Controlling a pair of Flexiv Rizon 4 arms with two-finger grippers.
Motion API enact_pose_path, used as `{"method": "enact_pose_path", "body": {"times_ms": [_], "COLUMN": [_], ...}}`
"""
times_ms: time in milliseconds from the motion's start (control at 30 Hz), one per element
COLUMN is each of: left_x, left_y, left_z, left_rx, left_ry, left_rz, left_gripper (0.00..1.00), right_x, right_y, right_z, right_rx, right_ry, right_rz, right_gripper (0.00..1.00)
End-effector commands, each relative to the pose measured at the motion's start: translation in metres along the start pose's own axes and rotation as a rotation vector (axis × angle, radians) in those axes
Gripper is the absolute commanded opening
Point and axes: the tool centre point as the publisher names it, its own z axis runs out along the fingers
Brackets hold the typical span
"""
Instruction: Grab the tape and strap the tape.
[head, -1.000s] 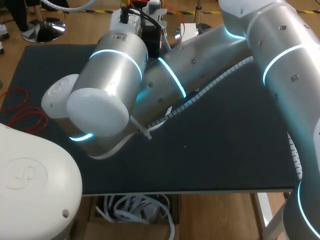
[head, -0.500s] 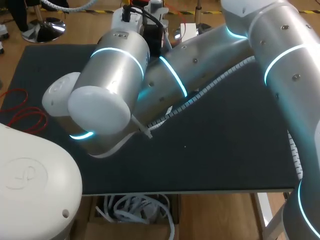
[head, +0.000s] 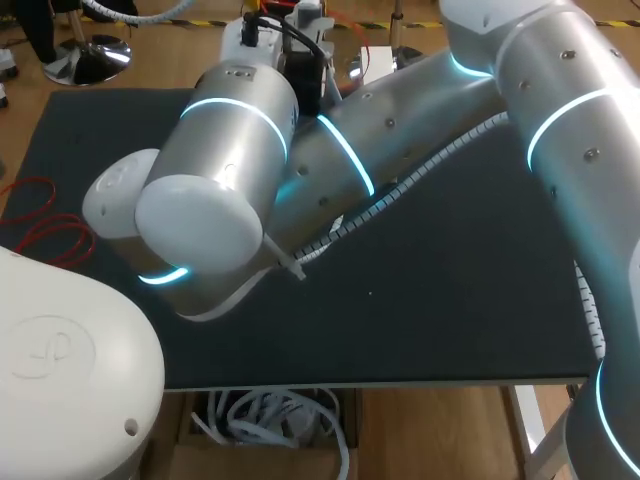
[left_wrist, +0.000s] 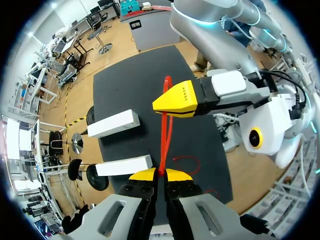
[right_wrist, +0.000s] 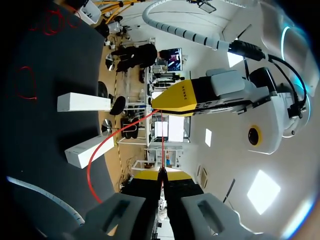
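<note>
left gripper (left_wrist: 160, 175) and right gripper (right_wrist: 161, 174) each clamp a thin red elastic band (left_wrist: 163, 150), taut above the open black table mat (left_wrist: 197, 142). two white rectangular blocks (left_wrist: 112, 123) lie beside it.

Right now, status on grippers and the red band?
Left gripper and right gripper both shut on red band. Band held between them. Two white blocks nearby, untouched.

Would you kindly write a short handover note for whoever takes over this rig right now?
Left gripper: shut on the red tape.
Right gripper: shut on the same tape, further along.
Tape: taut between the two grippers, off the table, with a slack loop hanging to one side.
Two white blocks lie apart on the table with no tape on them. Spare red loops lie nearby.
Done: tape grabbed.
Left: the strapping.
</note>
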Motion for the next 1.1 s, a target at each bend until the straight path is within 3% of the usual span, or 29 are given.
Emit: {"method": "enact_pose_path", "body": {"times_ms": [33,1100], "left_x": [0.0,0.0], "left_y": [0.0,0.0], "left_z": [-0.001,-0.001], "left_rx": [-0.003,-0.003], "left_ry": [0.003,0.003], "left_rz": [-0.001,-0.001], "left_gripper": [0.0,0.0], "right_x": [0.0,0.001], "right_y": [-0.001,0.017], "right_z": [-0.007,-0.002], "right_rx": [0.014,-0.004], "right_ry": [0.0,0.001], "right_rz": [-0.001,-0.009], "right_gripper": [0.0,0.0]}}
